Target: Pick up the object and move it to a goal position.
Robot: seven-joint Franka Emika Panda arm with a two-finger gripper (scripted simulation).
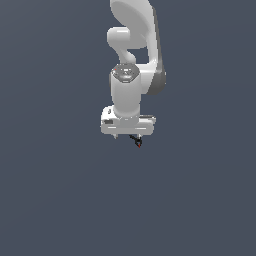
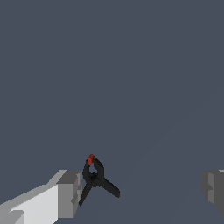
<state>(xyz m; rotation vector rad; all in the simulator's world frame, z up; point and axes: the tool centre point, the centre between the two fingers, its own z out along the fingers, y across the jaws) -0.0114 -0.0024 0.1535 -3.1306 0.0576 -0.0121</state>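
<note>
The object [image 2: 95, 177] is a tiny black clamp-like item with a red tip. In the wrist view it lies right beside one grey fingertip [image 2: 69, 192], and I cannot tell whether they touch. The other fingertip [image 2: 213, 187] is far off across a wide gap, so my gripper [image 2: 141, 187] is open and holds nothing. In the exterior view the object [image 1: 136, 141] shows just below the white hand, toward the exterior view's right, with the gripper [image 1: 129, 136] over it. The hand hides most of the fingers there.
The white arm [image 1: 134, 60] rises above the hand toward the top of the exterior view. A plain dark grey surface [image 1: 60, 200] fills everything around it.
</note>
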